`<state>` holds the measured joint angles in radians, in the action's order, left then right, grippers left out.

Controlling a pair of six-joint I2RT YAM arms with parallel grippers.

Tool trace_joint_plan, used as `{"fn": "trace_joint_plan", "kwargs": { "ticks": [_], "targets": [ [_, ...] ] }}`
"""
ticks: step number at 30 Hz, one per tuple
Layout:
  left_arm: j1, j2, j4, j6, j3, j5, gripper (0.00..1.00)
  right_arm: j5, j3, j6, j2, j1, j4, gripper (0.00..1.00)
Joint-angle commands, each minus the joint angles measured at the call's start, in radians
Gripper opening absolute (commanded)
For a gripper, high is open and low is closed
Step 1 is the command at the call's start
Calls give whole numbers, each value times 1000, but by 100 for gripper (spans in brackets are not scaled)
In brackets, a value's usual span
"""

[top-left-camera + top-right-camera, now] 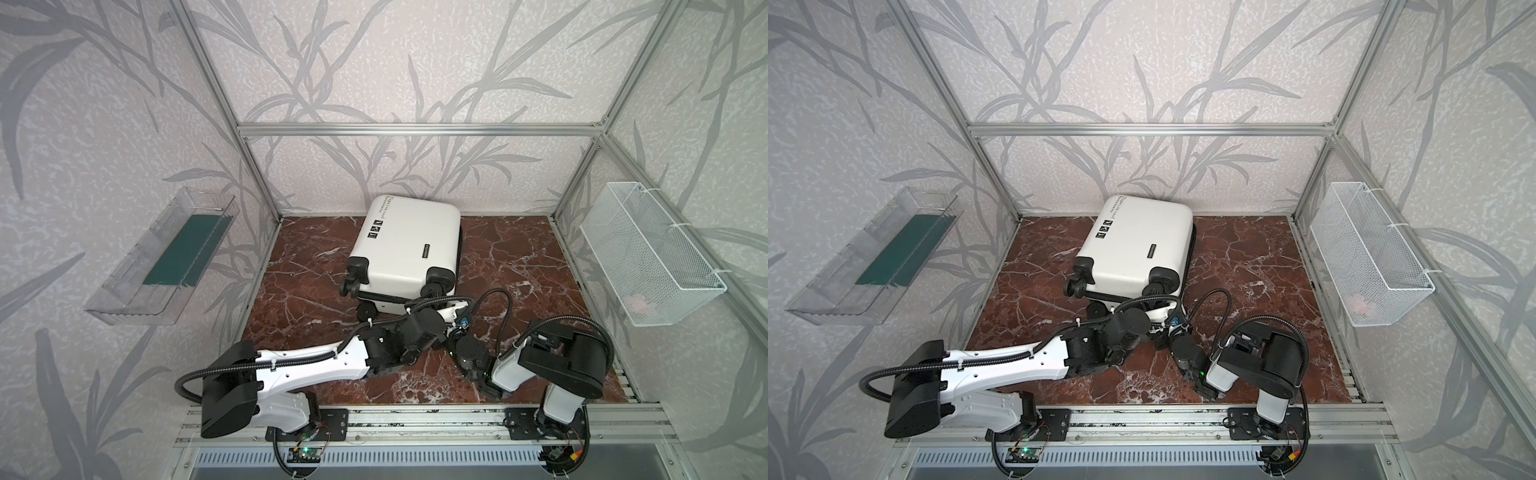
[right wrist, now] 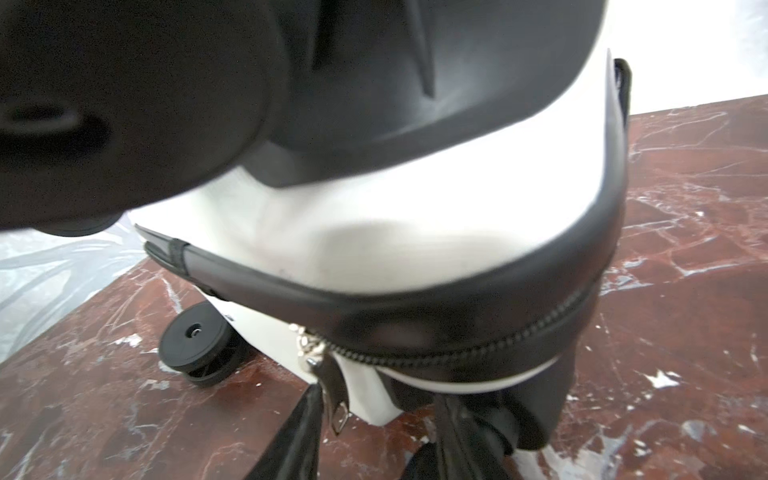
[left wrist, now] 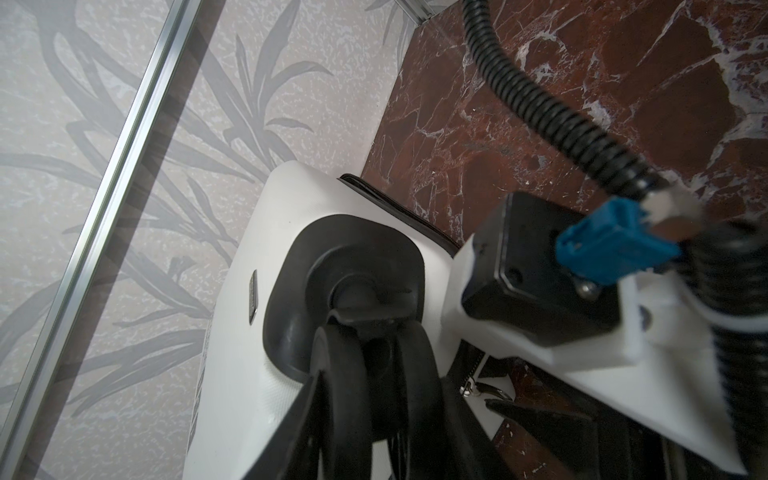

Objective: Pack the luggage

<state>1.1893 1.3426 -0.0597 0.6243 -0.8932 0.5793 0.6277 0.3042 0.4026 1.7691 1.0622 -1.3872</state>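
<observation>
Luggage (image 1: 409, 241) lies shut far back on the table (image 1: 519, 257), zipping apparently near done, contents hidden. Left gripper (image 3: 386, 399) seems pinched on a wheel (image 3: 365, 370); right gripper (image 2: 378, 392) stands spread about the zipper pull (image 2: 334, 409).

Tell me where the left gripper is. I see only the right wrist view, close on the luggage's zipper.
Observer: The left gripper is at the wheel end of the luggage. Its wrist view shows a twin wheel right at its fingers.
Operator: Give me how the luggage lies.
Observer: It lies flat on the marble table, with its printed shell up, its wheels at the near end and its far end by the back wall.
Operator: Check the wall bins.
Observer: The mesh basket on the right wall holds something pink.
</observation>
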Motion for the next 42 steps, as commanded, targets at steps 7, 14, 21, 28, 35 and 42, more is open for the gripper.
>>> {"fn": "trace_joint_plan", "kwargs": {
  "ticks": [7, 14, 21, 28, 35, 42],
  "targets": [
    [-2, -21, -69, -29, -33, -16, 0, 1, 31, -18, 7, -5, -21, 39],
    [-3, -20, -71, -25, -35, -16, 0, -13, 33, -21, -12, 4, -21, 36],
    [-2, -20, -72, -26, -33, -17, 0, -13, 29, -24, -23, 19, -21, 16],
    [-3, -25, -75, -27, -27, -16, 0, -2, 25, -37, -42, 42, -21, 28],
    [-3, -28, -75, -30, -24, -14, 0, 8, 42, -48, -36, 41, -21, 16],
    [-3, -27, -74, -34, -25, -14, 0, 1, 23, -42, -51, 42, -21, 0]
  ]
}}
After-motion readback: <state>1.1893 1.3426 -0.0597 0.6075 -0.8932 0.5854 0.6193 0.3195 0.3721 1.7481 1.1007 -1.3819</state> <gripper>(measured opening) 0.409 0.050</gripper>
